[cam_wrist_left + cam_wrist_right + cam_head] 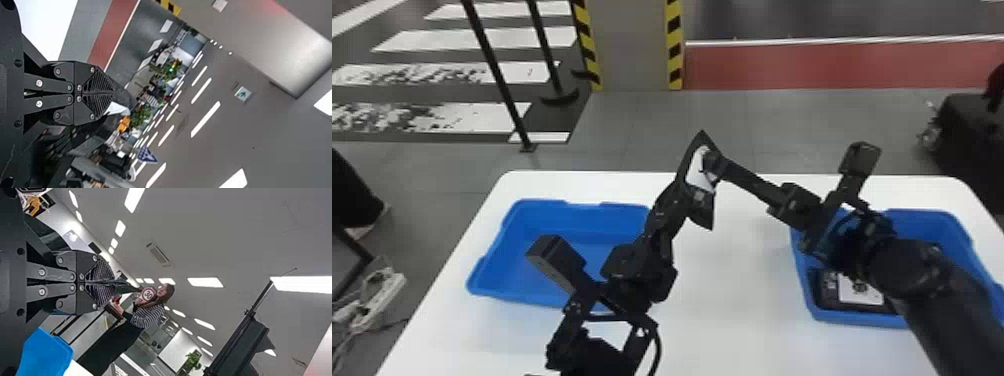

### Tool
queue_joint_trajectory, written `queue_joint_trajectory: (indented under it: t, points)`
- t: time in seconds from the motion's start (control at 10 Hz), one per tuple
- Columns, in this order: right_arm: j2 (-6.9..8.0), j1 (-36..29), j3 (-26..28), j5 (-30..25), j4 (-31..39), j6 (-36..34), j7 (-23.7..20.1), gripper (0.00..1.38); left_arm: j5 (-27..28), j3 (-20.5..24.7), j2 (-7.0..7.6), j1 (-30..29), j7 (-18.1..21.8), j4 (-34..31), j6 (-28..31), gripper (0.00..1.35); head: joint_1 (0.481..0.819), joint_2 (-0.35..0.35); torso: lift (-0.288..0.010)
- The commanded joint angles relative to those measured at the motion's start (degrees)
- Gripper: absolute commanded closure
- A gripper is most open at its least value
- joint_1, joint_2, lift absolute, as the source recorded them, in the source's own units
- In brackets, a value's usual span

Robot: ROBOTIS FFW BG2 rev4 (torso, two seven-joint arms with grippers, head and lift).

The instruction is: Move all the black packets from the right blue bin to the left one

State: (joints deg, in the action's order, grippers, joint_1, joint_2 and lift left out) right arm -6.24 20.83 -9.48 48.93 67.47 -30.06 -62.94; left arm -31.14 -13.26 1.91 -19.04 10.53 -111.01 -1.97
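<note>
One raised black packet (701, 183), white label (696, 172), pointed corners

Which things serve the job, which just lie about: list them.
Job:
- left bin
- right bin
- packet inside
- raised packet, held by left pincer and right pincer

Lying about:
- power strip on floor
- black pole

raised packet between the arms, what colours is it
The packet is black with a white patch; head view shows it best.

30 on round sign (148, 294), arrow on panel (243, 94)
</note>
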Motion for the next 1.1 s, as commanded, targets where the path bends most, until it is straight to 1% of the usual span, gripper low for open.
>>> queue_joint_trajectory:
  t: [0.0, 0.1, 0.2, 0.4, 0.5, 0.6, 0.7, 0.8, 0.9, 1.0]
  points:
    - [0.0, 0.3, 0.1, 0.1, -0.7, 0.4, 0.0, 1.28, -1.6, -0.6, -0.07, 0.6, 0.3, 0.0, 0.6, 1.22, 0.695, 0.084, -0.11]
    - [0.0, 0.4, 0.1, 0.0, -0.9, 0.5, 0.2, 1.28, -1.4, 0.3, -0.68, 0.1, 0.3, 0.0, -0.6, 1.22, 0.695, 0.067, -0.11]
    - [0.0, 0.4, 0.1, 0.0, -0.9, 0.7, 0.2, 1.28, -1.2, 0.5, -0.42, 0.1, 0.3, 0.0, -1.7, 1.22, 0.695, 0.064, -0.11]
    - [0.0, 0.6, 0.1, -0.1, -0.6, 0.7, 0.3, 1.28, -0.1, 0.9, -0.51, -0.1, 0.0, 0.0, -3.4, 1.22, 0.69, 0.081, -0.11]
    - [0.0, 0.6, 0.1, 0.0, -0.6, 1.5, 0.3, 1.2, -0.1, 1.1, -0.77, -0.4, -0.2, 0.0, -4.6, 1.22, 0.689, 0.084, -0.11]
    - [0.0, 0.6, 0.1, 0.0, -0.7, 1.9, 0.3, 0.78, 0.2, 2.0, -1.03, -0.6, -0.2, 0.0, -4.6, 1.22, 0.685, 0.09, -0.11]
    - [0.0, 0.6, 0.1, -0.1, -1.0, 2.2, 0.4, 0.44, 1.2, 2.8, -1.12, -0.6, -0.6, 0.0, -5.9, 1.22, 0.682, 0.096, -0.11]
    - [0.0, 0.6, 0.1, 0.1, -1.7, 2.4, 0.4, 0.15, 3.4, 4.4, -1.39, -0.5, -1.2, 0.0, -6.9, 1.22, 0.68, 0.106, -0.11]
    - [0.0, 0.7, 0.1, 0.1, -2.6, 2.6, 0.7, 0.05, 6.4, 6.9, -2.0, -0.4, -1.9, 0.0, -8.0, 1.22, 0.678, 0.113, -0.11]
    - [-0.17, 0.6, 0.2, -0.1, -2.9, 3.2, 0.9, 0.12, 9.5, 9.7, -2.06, -0.4, -2.4, 0.0, -8.7, 1.22, 0.674, 0.135, -0.11]
